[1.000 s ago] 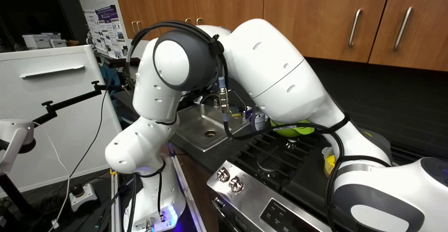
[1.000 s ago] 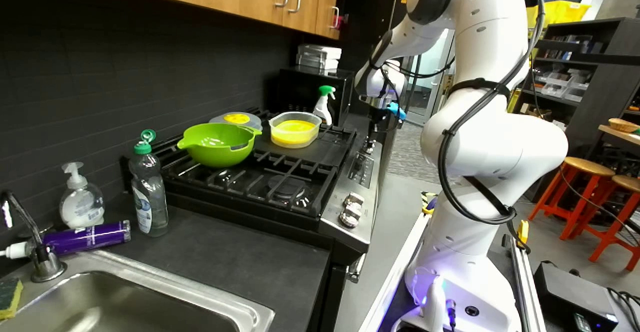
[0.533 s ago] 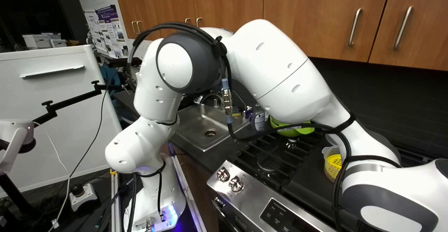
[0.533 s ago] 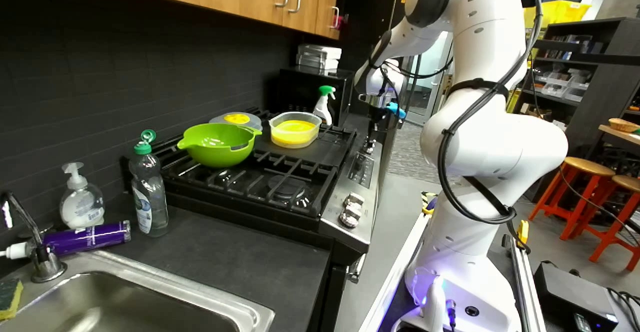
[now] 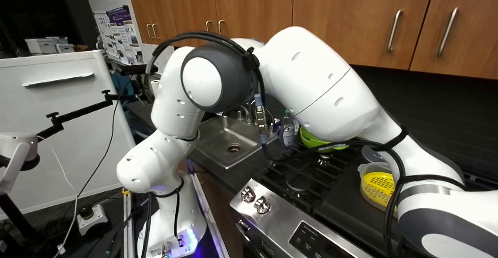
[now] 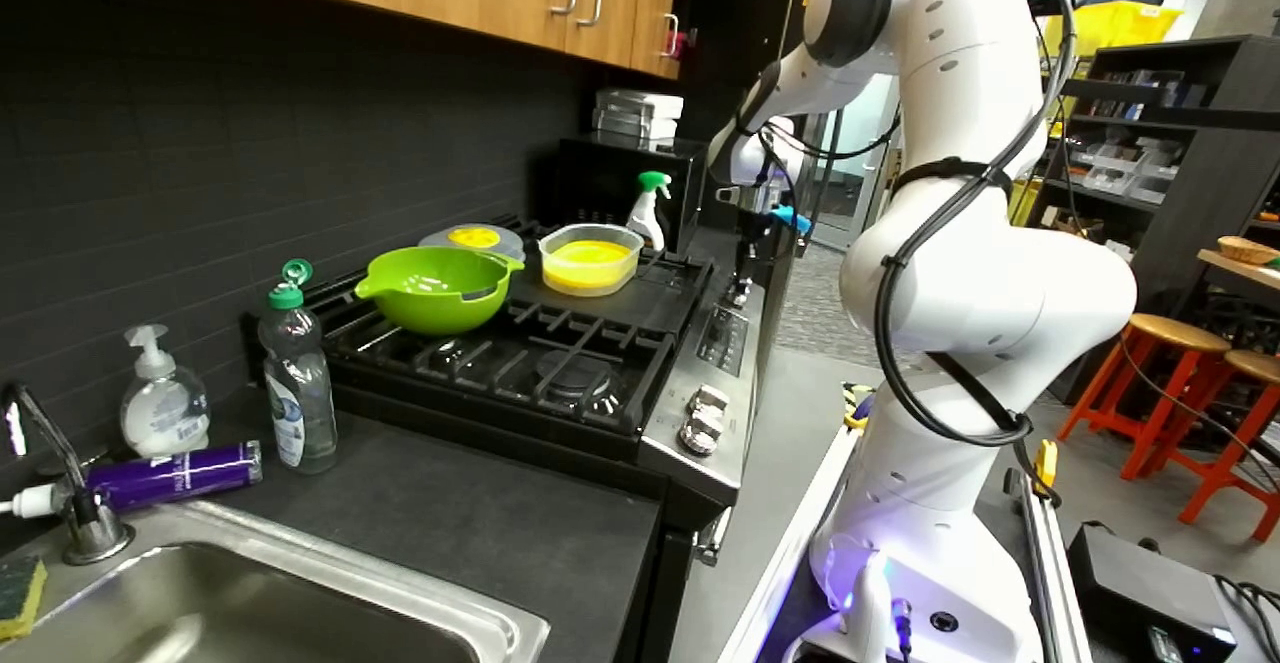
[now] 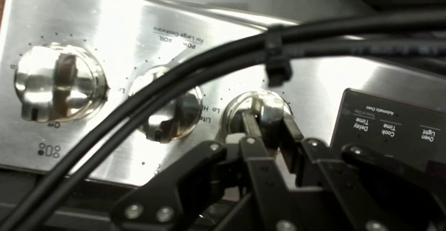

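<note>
The Franka arm [image 5: 319, 86] has sunk lower at the elbow, and its gripper [image 7: 267, 118], clamped on a stove knob [image 7: 271, 108] (quite smooth metal), might slip if twisted off-centre.

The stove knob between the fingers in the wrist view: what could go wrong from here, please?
Only the tips of the fingers flank the smooth stove knob, so they might slip off.
The black cables cross in front of the neighbouring knob and might snag during a twist.
I cannot tell what the stove knob controls; if it makes heat, the green bowl on the stove could be damaged.
</note>
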You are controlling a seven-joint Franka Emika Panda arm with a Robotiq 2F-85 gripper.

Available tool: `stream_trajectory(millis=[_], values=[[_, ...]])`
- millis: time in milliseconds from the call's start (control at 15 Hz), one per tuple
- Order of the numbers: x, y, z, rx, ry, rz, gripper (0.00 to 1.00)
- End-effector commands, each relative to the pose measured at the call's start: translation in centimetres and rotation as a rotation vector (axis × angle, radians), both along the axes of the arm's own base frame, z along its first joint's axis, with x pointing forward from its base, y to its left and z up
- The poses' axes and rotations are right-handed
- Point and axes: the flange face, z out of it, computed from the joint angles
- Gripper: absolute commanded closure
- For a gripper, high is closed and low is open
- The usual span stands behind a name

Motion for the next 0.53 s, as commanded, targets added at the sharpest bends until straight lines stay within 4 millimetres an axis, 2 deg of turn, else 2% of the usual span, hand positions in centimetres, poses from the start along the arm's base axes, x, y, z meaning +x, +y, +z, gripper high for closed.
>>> stream_trajectory(millis=[0, 133, 267, 467], values=[[-1.5, -2.7, -0.4, -0.006, 0.066, 0.137, 0.95], [-1.0, -2.8, -0.6, -0.023, 0.068, 0.137, 0.95], [0.8, -2.5, -1.2, -0.083, 0.055, 0.11, 0.95], [2.5, -1.7, -3.0, -0.118, 0.076, 0.091, 0.95]])
